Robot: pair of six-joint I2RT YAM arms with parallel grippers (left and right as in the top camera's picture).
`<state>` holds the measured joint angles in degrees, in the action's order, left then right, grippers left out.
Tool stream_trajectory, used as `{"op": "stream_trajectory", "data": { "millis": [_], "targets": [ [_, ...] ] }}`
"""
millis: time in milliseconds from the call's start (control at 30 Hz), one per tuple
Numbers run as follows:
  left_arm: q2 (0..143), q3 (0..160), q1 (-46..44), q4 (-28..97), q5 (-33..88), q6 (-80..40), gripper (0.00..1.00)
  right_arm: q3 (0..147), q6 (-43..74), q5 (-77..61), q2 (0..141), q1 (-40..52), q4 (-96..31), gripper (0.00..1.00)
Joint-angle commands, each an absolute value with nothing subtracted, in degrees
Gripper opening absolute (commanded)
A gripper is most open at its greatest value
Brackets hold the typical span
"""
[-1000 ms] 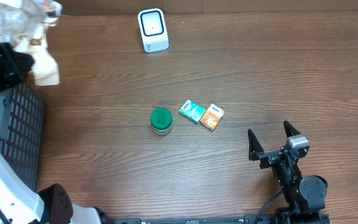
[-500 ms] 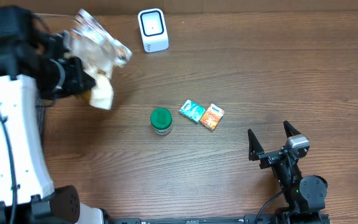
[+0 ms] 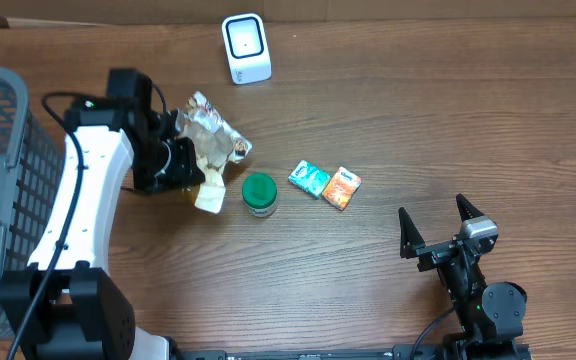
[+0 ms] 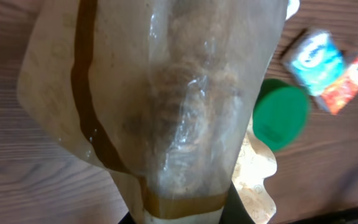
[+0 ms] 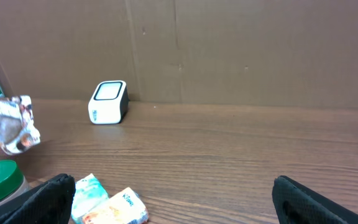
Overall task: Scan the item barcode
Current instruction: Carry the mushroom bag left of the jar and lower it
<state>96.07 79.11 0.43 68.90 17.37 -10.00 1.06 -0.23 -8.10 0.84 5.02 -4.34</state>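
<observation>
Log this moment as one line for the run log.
left gripper: jaws shut on clear plastic bag | right gripper: jaws open, empty | barcode scanner: bag not yet presented

Left pincer (image 3: 180, 165) seemingly clamped shut; right pincer (image 3: 432, 210) spread wide.

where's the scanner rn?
Overhead: the scanner sits at the table's far edge, left of centre, beyond the bag and the green jar. In the right wrist view it is upper left, by the cardboard wall.
</observation>
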Motion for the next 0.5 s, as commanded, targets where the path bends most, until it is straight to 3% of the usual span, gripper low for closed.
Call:
{"op": "stream_trajectory", "data": {
  "millis": [0, 467],
  "targets": [
    [95.9, 74.1, -0.3, 65.8, 17.6, -13.6, 0.04, 0.4, -0.5, -7.6, 0.4, 5.5, -4.2, 1.0],
    [95.9, 66.8, -3.4, 59.6, 20.6, -14.7, 0.06, 0.4, -0.5, -7.6, 0.4, 5.5, -4.2, 1.0]
  ]
}}
